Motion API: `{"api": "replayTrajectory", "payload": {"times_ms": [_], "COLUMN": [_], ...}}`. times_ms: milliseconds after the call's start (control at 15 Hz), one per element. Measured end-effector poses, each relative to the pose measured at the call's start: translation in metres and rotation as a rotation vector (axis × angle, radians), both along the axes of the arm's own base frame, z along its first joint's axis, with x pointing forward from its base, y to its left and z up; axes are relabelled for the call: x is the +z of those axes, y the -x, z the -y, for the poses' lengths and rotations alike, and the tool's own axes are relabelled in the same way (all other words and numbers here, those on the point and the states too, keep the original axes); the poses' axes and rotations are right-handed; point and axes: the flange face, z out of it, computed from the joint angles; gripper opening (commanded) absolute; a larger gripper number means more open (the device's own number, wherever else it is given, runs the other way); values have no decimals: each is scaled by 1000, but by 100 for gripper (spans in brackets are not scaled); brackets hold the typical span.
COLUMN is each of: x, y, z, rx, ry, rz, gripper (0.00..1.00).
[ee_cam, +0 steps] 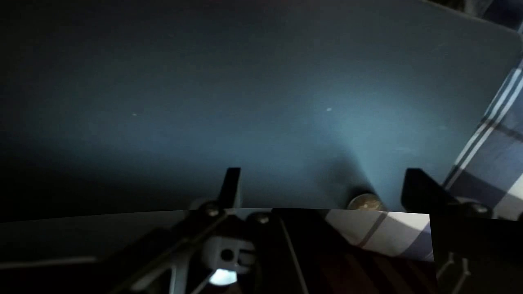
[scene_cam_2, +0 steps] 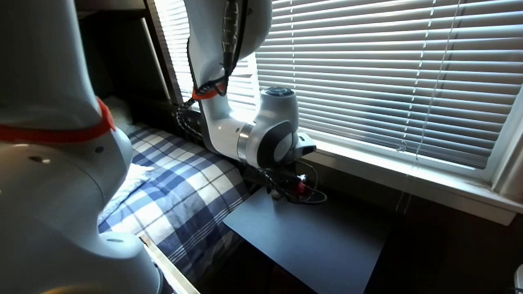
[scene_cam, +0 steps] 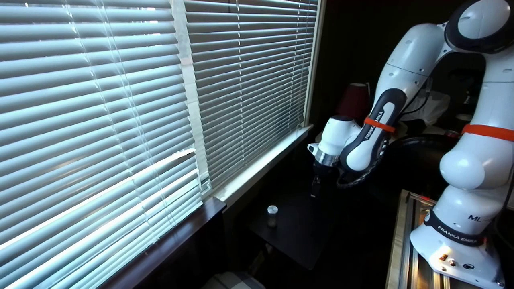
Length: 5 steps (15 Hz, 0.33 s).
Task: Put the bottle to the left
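The glossy white arm point(scene_cam: 409, 48) (lettered FRANKA EMIKA) has red-orange bands point(scene_cam: 488, 131) and a dark braided cable point(scene_cam_2: 211, 85).

On the table point(scene_cam_2: 314, 237), standing, a bottle point(scene_cam: 272, 216); over the table, the gripper point(ee_cam: 324, 170). In an exterior view, bed point(scene_cam_2: 173, 188) left of the table, windowsill point(scene_cam_2: 367, 163) behind.

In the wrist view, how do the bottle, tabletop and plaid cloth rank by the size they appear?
1. Tabletop, by far the largest
2. Plaid cloth, along the right side
3. Bottle, only partly showing
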Motion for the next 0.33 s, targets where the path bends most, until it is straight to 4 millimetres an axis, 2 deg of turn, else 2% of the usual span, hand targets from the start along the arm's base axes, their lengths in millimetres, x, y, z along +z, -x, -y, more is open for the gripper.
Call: {"api": "replayTrajectory", "payload": {"times_ms": [200,333], "x": [22,41], "y": [-2,-8], "z": [36,52], "rx": [-140,-184], "ry": [47,90], "rz": [22,51], "gripper": [100,100]}}
